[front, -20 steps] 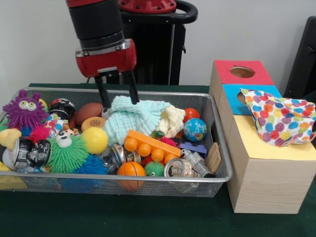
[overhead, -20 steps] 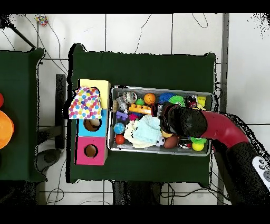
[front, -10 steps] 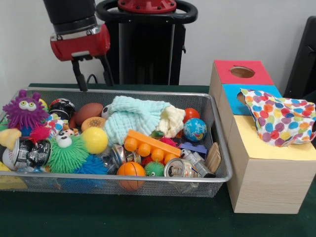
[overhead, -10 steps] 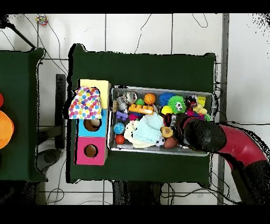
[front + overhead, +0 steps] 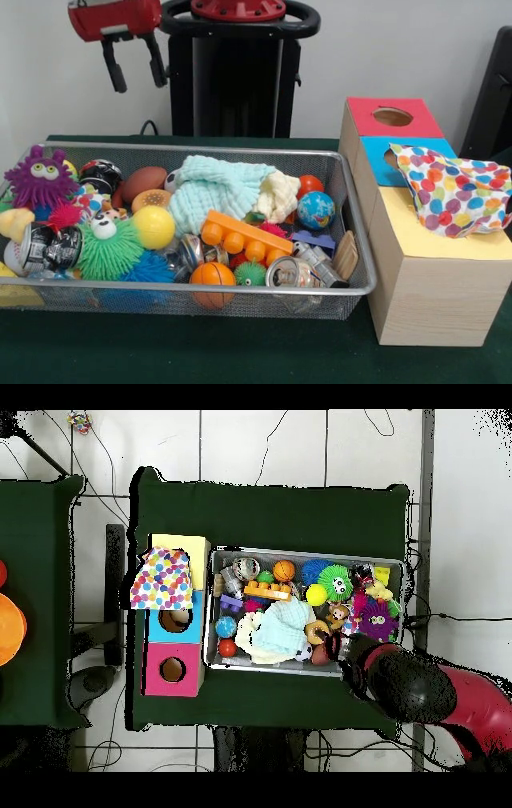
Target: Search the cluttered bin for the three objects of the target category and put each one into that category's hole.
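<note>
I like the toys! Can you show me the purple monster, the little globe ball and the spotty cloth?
purple monster (image 5: 40,178), front view, on its fuzzy body under the eyes.
globe ball (image 5: 316,210), front view, middle of the ball.
spotty cloth (image 5: 452,192), front view, middle of the fabric.

The tool (image 5: 134,64) is rising away from the mint cloth (image 5: 214,190), lifting clear above the bin (image 5: 352,240) and drawing back past its rim, its fingers spread and carrying nothing.
</note>
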`<state>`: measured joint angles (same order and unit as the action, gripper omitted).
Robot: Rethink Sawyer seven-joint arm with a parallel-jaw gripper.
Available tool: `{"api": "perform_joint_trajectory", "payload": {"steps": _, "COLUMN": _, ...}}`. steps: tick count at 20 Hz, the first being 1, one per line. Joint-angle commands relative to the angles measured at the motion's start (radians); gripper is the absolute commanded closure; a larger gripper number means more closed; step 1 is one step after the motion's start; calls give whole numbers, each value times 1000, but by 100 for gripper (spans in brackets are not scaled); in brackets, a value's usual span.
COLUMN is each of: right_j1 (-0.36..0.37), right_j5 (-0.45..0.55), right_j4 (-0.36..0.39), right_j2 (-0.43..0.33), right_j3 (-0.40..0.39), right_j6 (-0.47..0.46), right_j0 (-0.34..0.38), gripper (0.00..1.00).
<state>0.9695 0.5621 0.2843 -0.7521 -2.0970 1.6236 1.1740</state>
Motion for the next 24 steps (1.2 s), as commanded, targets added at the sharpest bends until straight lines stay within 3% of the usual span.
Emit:
{"api": "perform_joint_trajectory", "payload": {"steps": 1, "right_j1": 33, "right_j5": 16, "right_j4": -19, "right_j2": -105, "right_j3": -103, "right_j6": -70, "right_j0": 36, "gripper": 0}}
{"api": "perform_joint_trajectory", "payload": {"steps": 6, "right_j1": -42, "right_j5": 71, "right_j4": 10, "right_j2": -96, "right_j3": -77, "right_j6": -114, "right_j0": 73, "gripper": 0}}
{"api": "perform_joint_trajectory", "payload": {"steps": 13, "right_j1": -164, "right_j5": 175, "right_j4": 58, "right_j2": -54, "right_j3": 88, "right_j6": -175, "right_j0": 49, "gripper": 0}}
{"api": "perform_joint_trajectory", "payload": {"steps": 24, "right_j1": -298, "right_j5": 292, "right_j4": 97, "right_j2": -58, "right_j3": 251, "right_j6": -265, "right_j0": 92, "gripper": 0}}
